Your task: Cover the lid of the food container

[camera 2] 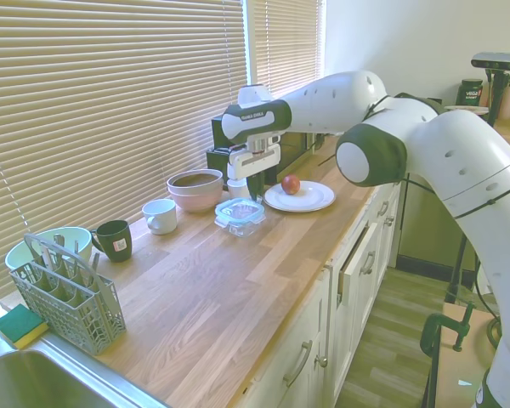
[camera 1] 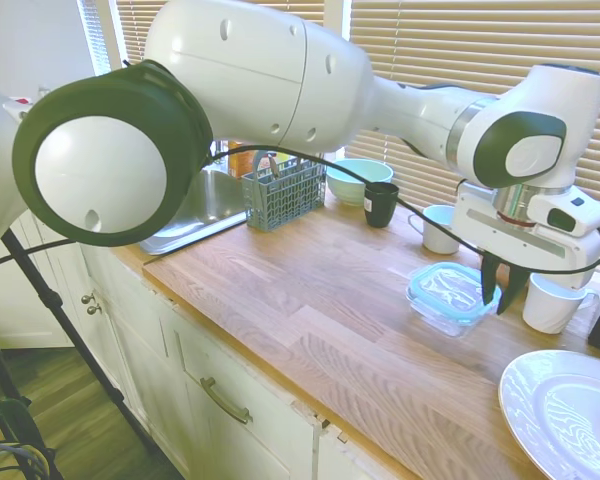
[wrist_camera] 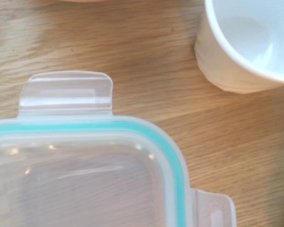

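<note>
The lid (camera 1: 450,287), clear with a teal rim, lies flat on top of the food container (camera 1: 432,314), a shallow clear glass dish on the wooden counter. Both also show in the second exterior view: lid (camera 2: 240,208), food container (camera 2: 238,223). My gripper (camera 1: 496,305) points down just off the far right end of the lid, between it and a white mug (camera 1: 555,303). Its fingers stand close together with nothing between them. In the wrist view one corner of the lid (wrist_camera: 85,179) with its snap tabs fills the frame, beside the white mug (wrist_camera: 246,42).
A white plate (camera 1: 565,410) with an apple (camera 2: 291,184) lies at the counter's end. A pink bowl (camera 2: 195,187), a white cup (camera 1: 438,230), a dark mug (camera 1: 381,203), a mint bowl (camera 1: 358,180) and a cutlery basket (camera 1: 283,195) stand along the blinds. The sink (camera 1: 205,205) is beyond.
</note>
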`<state>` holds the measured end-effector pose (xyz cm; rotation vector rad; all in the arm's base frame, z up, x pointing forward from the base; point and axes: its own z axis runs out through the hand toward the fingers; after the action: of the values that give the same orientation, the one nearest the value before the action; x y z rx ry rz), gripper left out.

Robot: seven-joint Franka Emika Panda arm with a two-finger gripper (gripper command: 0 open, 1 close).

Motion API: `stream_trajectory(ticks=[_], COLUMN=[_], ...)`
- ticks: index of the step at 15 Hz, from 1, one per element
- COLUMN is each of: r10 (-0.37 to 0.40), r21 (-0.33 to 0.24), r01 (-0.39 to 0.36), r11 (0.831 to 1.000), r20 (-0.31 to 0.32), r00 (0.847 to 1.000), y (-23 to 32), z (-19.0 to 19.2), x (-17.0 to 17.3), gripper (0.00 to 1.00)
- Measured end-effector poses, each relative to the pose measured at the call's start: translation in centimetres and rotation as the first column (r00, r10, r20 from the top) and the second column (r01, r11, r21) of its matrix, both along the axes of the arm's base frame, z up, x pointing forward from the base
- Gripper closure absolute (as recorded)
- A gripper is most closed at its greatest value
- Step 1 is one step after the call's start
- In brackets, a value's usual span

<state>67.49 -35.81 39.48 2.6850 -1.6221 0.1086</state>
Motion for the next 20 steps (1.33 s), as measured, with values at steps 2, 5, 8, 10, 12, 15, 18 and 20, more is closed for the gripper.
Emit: stream_trajectory(ticks=[2, 5, 8, 10, 12, 15, 18, 20], r10=[-0.002, -0.007, -0.028, -0.046, -0.055, -0.043, -0.006, 0.033], r21=[0.0, 0.003, 0.003, 0.001, 0.0, -0.014, -0.054, -0.065], r01=[0.002, 0.007, 0.028, 0.046, 0.055, 0.044, 0.009, -0.029], r11=[1.0, 1.0, 1.0, 0.999, 0.998, 0.999, 0.999, 0.997], r20=[0.002, -0.002, -0.019, -0.023, -0.017, 0.013, 0.047, 0.055], r00=[1.0, 1.0, 0.999, 0.999, 0.998, 0.999, 0.999, 0.998], y=[0.8, 1.7, 0.8, -0.1, -0.3, 0.9, 4.3, 8.2], z=[0.3, 0.3, -0.2, -0.3, 0.4, 2.9, 7.6, 10.2], x=[0.4, 0.6, -0.2, -1.1, -1.8, -2.6, -4.2, -5.3], gripper=[0.0, 0.0, 0.0, 0.0, 0.0, 0.0, 0.0, 0.0])
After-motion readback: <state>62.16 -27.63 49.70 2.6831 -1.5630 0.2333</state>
